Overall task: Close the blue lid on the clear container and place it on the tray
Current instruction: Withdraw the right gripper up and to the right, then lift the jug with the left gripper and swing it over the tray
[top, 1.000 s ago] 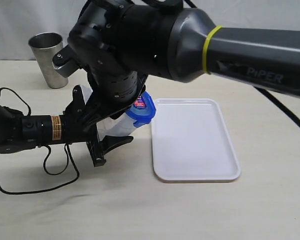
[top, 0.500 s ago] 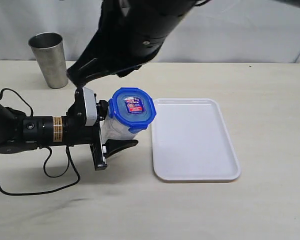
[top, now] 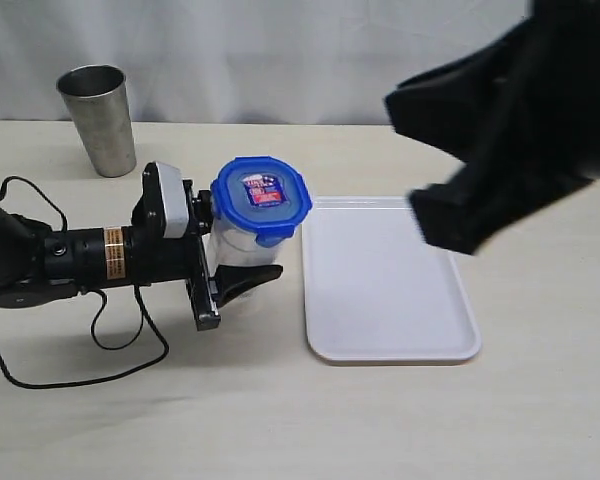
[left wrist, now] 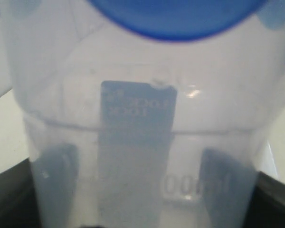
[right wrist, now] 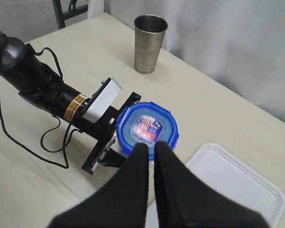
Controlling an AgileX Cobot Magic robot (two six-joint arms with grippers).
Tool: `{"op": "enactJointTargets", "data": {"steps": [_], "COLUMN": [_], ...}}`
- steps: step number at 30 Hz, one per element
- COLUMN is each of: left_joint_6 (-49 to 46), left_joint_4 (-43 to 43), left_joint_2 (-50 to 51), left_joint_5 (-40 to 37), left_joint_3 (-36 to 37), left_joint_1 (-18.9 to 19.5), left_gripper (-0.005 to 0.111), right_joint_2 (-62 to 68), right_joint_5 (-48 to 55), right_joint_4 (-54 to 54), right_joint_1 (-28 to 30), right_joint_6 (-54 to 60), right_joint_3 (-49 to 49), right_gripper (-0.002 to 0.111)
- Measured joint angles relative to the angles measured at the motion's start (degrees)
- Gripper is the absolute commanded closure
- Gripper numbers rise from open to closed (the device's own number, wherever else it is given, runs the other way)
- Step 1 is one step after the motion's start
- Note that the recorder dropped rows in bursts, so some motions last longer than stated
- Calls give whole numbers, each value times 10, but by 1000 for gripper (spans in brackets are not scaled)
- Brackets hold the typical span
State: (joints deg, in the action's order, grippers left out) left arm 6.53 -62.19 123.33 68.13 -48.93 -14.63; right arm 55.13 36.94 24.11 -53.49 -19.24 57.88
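1. The blue lid (top: 262,198) sits on top of the clear container (top: 242,250). It is rounded-octagonal, and a red-and-blue sticker shows at its paler centre.
2. The container is a tall, see-through canister. In the left wrist view its wall (left wrist: 228,118) carries a rectangular label (left wrist: 135,156) seen from behind, and there is faint raised lettering low down.
3. It stands just beside the left edge of the white tray (top: 390,290), not on it. Whether its base rests on the table cannot be told.
4. The left arm lies low along the table. Its gripper (top: 242,265) reaches in sideways and is clamped on the container's lower body, one jaw on either side.
5. The right arm is a dark blur raised above the tray's far right side, well apart from the container. Seen from its own camera, the right gripper (right wrist: 151,154) has its fingers pressed nearly together on nothing.
6. A steel cup (top: 98,118) stands at the back left.
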Motion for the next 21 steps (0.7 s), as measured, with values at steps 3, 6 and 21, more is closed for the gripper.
{"op": "enactJointTargets", "data": {"steps": [3, 6, 21], "left_joint_6": [60, 123, 112], "left_joint_4": [30, 52, 38], "left_joint_2": [0, 0, 0], "left_joint_5": [0, 0, -66], "left_joint_3": [0, 0, -166], "left_joint_1": [0, 0, -86], "left_gripper": [107, 107, 107], "right_joint_2": [-78, -155, -422], "right_joint_5": [-8, -30, -76], "right_joint_4": [2, 3, 20], "right_joint_1": [0, 0, 0], "right_joint_6": [-12, -21, -26], "right_joint_3": [-47, -90, -226], "right_gripper": [104, 104, 104]}}
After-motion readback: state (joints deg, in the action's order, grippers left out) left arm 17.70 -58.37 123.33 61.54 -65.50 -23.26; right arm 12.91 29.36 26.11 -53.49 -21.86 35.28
